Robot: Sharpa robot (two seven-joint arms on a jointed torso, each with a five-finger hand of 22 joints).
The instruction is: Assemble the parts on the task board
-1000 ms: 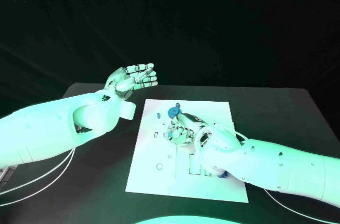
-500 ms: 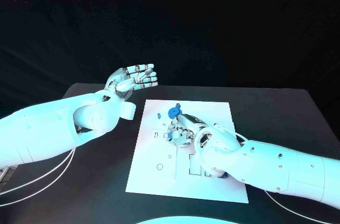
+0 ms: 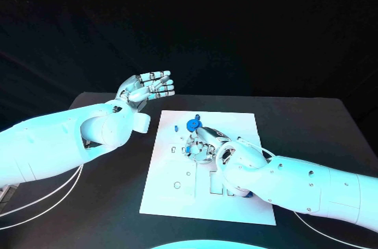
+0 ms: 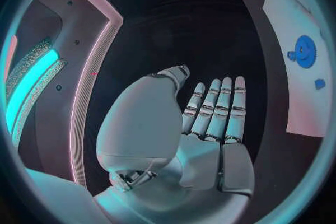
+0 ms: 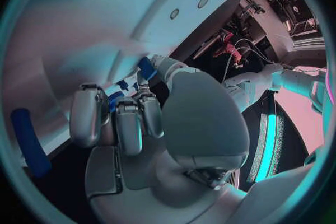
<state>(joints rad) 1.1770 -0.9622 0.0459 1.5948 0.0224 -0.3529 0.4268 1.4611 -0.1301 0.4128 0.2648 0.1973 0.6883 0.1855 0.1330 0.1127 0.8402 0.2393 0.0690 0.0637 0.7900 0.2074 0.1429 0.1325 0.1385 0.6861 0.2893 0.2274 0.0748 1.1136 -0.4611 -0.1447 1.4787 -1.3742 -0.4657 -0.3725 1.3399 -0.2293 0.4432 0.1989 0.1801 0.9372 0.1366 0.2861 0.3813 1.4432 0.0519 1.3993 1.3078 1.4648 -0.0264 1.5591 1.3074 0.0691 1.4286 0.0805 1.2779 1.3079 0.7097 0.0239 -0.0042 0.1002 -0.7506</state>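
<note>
On the black table (image 3: 315, 129), nothing has moved in the past second. The right hand (image 3: 203, 146) stays curled above the white task board (image 3: 236, 123), fingertips at a small blue block (image 3: 193, 124); whether it grips is unclear. The left hand (image 3: 148, 87) remains raised beyond the table's far left corner, fingers straight, empty.

The right hand (image 3: 203, 145) and blue gear (image 3: 193, 124) crowd the task board's (image 3: 169, 197) far end.

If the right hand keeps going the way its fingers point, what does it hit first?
Probably the task board: the right hand points left and down toward it, fingertips still above it. Their height above the board is unclear.
</note>
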